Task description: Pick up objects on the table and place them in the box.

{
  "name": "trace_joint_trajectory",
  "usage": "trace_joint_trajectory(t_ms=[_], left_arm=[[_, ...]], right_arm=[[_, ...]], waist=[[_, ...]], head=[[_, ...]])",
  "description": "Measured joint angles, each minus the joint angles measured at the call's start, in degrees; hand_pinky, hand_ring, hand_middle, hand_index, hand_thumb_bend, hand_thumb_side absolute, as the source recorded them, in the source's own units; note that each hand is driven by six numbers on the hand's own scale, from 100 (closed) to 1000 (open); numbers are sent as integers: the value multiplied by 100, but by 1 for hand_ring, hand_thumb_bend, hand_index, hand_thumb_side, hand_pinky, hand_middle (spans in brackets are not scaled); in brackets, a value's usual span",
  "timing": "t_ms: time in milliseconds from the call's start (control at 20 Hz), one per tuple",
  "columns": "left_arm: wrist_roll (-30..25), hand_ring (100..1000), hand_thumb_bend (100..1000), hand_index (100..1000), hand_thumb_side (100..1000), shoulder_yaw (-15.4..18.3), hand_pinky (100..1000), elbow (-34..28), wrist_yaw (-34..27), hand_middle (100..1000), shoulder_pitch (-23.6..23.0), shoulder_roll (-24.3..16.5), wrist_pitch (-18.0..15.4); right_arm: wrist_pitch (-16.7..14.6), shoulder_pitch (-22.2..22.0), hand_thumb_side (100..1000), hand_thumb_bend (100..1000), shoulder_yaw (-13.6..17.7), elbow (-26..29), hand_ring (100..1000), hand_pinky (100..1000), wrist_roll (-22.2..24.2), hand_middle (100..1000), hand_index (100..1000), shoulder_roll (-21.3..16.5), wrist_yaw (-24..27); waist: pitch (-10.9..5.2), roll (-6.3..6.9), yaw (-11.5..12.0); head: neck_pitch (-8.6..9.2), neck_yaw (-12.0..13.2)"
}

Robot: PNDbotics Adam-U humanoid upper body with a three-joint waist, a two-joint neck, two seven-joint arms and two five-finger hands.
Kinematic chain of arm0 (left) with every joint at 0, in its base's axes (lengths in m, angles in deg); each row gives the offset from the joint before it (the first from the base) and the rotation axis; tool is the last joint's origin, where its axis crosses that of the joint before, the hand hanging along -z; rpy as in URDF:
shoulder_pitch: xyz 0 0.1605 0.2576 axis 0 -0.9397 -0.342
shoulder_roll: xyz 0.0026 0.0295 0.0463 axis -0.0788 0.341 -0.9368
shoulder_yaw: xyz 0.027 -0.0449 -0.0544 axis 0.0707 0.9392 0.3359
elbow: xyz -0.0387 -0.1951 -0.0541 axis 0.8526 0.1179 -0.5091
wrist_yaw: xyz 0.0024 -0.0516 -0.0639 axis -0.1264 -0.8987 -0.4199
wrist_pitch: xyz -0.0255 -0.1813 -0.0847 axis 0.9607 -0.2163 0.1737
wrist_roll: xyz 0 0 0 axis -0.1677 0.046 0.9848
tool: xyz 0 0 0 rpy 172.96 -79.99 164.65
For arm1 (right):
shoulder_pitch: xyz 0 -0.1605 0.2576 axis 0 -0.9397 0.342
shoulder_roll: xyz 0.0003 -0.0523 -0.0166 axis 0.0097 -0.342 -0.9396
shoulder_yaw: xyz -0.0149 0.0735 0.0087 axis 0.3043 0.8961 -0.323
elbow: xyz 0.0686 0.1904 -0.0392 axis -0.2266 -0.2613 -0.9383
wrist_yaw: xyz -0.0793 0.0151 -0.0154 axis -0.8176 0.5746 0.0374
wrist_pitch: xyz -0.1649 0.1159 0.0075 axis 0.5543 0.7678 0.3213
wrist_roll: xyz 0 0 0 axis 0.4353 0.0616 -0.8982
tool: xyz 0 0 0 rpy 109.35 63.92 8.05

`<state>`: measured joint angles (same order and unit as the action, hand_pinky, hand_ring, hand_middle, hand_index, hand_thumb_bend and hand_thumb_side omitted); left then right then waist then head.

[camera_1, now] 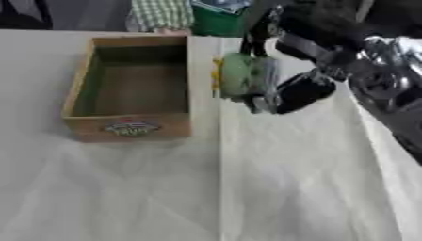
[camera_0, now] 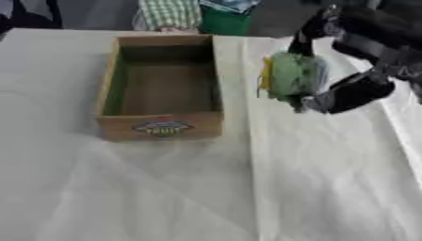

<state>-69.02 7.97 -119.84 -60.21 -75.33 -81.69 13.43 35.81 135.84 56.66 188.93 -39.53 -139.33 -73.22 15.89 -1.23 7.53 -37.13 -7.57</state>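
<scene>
Now up off the white-covered bench [camera_0: 329, 188]: green bagged object [camera_0: 288, 77] gripped in the right hand [camera_0: 350, 92], fingers curled round it, just right of the open cardboard box [camera_0: 161, 123], near its far end.

A table [camera_0: 165, 188] covered with a white cloth fills most of both views; faint creases are seen radiating across the cloth toward 6 o'clock, and a long fold line is seen running from 12 to 6 o'clock just right of centre. The far table edge is seen near 12 o'clock. Beyond it, a dark grey floor or wall [camera_0: 91, 14] is visible at 11 o'clock. A green-and-white checked fabric [camera_0: 169, 13] and a solid green object [camera_0: 224, 21] are seen at 12 o'clock. Lighting is soft and even.
</scene>
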Motion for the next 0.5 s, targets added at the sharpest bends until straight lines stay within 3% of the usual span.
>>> trace_joint_trajectory(t_ms=[200,500], left_arm=[[-22,531,100,705,569,-5,754,0,-1,521,-13,0,19],[-89,531,100,705,568,-42,756,0,-29,521,-57,3,22]], right_arm=[[326,845,100,100,-48,-582,671,821,115,388,609,517,-34],[274,1672,100,100,-79,-2146,675,830,20,387,611,1510,-391]], waist=[[0,1,38],[35,5,125]], head=[[-2,-72],[-58,-278]])
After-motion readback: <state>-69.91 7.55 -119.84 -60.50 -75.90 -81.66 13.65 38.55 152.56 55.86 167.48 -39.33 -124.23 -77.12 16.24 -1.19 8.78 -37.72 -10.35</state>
